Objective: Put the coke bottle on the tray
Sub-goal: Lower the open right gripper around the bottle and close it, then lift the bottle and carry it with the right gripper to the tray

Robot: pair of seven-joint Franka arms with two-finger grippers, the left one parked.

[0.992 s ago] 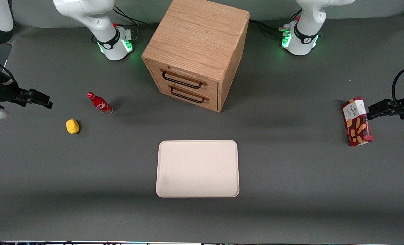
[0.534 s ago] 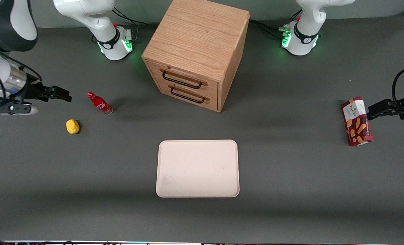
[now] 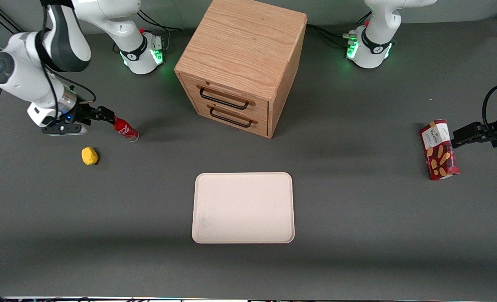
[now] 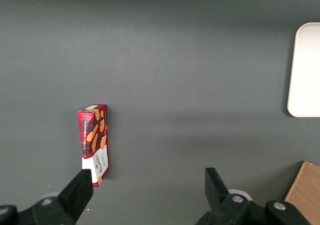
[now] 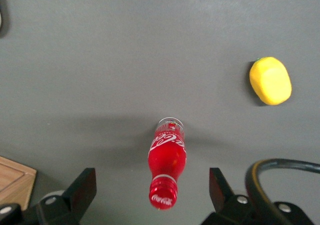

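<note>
The coke bottle (image 3: 125, 128) (image 5: 167, 164), small, red, with a red cap and white script, stands upright on the grey table toward the working arm's end. My right gripper (image 3: 108, 114) (image 5: 152, 191) hangs open just above its cap; the two black fingers stand wide on either side of the cap without touching it. The cream-pink tray (image 3: 243, 208) lies flat in the middle of the table, nearer to the front camera than the wooden cabinet, with nothing on it.
A wooden two-drawer cabinet (image 3: 242, 65) stands farther from the camera than the tray. A yellow lemon-like object (image 3: 89, 155) (image 5: 270, 80) lies beside the bottle, nearer the camera. A red snack box (image 3: 439, 149) (image 4: 93, 137) stands toward the parked arm's end.
My right gripper has travelled from the table's edge toward the bottle and now hangs over its cap. The bottle, tray and other things have not moved.
</note>
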